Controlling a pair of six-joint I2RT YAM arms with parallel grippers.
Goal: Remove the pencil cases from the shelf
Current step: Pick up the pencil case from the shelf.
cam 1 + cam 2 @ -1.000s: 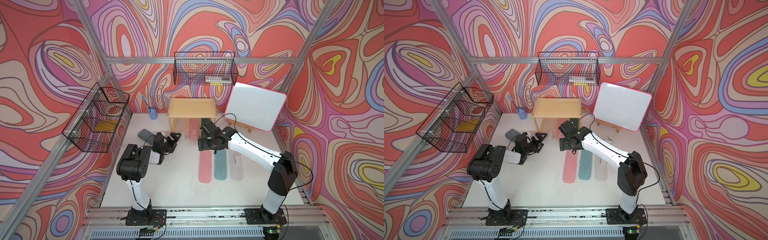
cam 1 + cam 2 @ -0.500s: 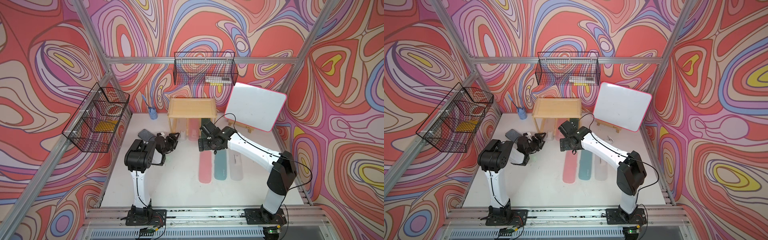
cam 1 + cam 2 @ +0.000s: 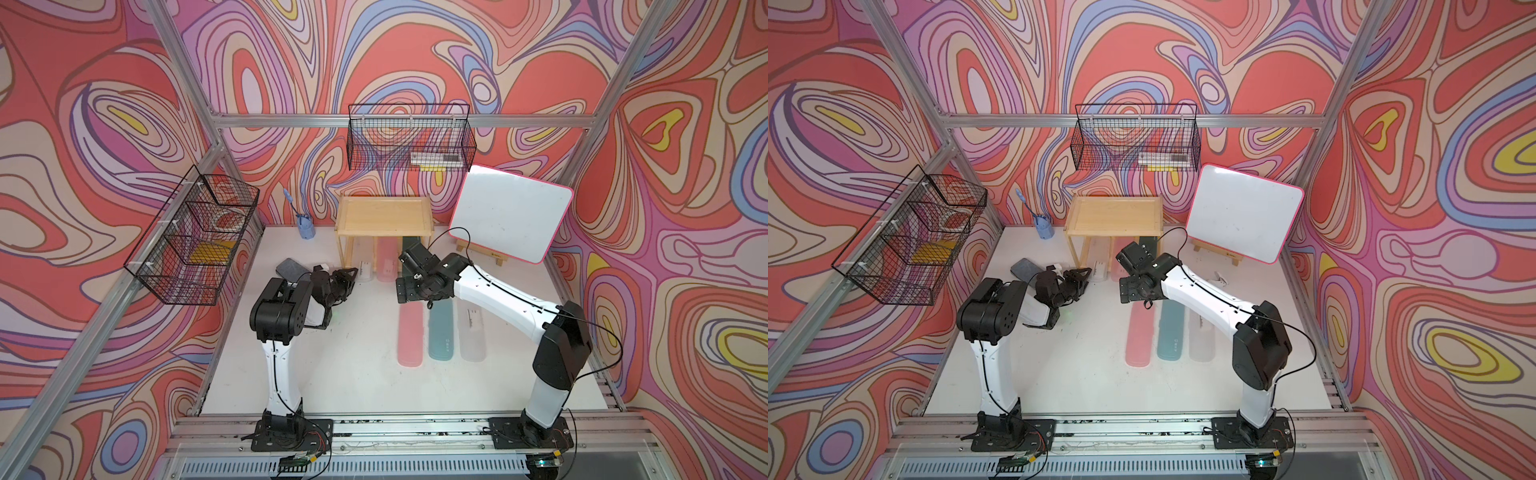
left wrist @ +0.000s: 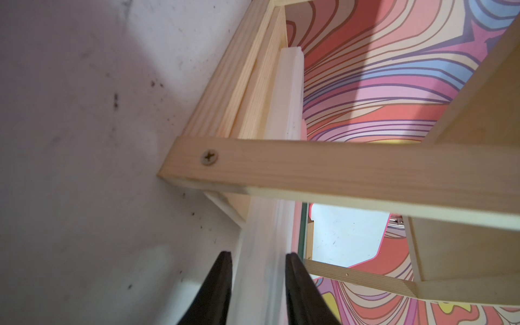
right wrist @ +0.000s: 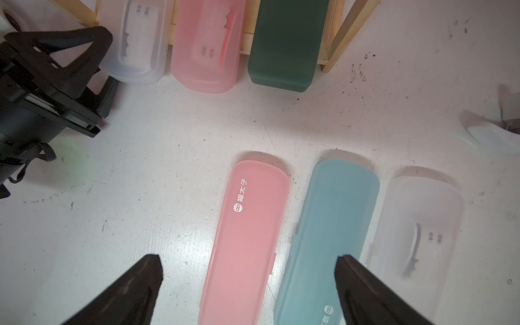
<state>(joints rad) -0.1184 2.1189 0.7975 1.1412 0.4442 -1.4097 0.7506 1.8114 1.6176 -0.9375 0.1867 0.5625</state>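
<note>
The wooden shelf [image 3: 382,214] stands at the middle of the table's [image 3: 357,374] back edge, its top tier bare. On the lower tier three pencil cases lie side by side, rounded ends sticking out toward the front edge. They are a frosted clear case [image 3: 365,266] on the shelf's left, a pink case [image 3: 386,257] in the middle and a dark green case [image 5: 284,42] on the right (in both top views the right arm hides most of the green one).

The left gripper [image 4: 259,256] is turned on its side at the jutting end of the frosted clear case. Its jaws stand narrow, one black finger on each side of the case, pinching it just in front of the shelf.

The right gripper [image 5: 250,260] hovers over the middle of the table, touching nothing, jaws spread wide. Below it three more cases lie flat on the table in a row, parallel and just beside one another. They are a second pink case [image 5: 247,225], a teal case [image 5: 332,219] and a second frosted case [image 5: 422,225], which is nearest the right edge.

A grey pouch [image 3: 293,268] lies toward the back-left corner, beside the left arm.
</note>
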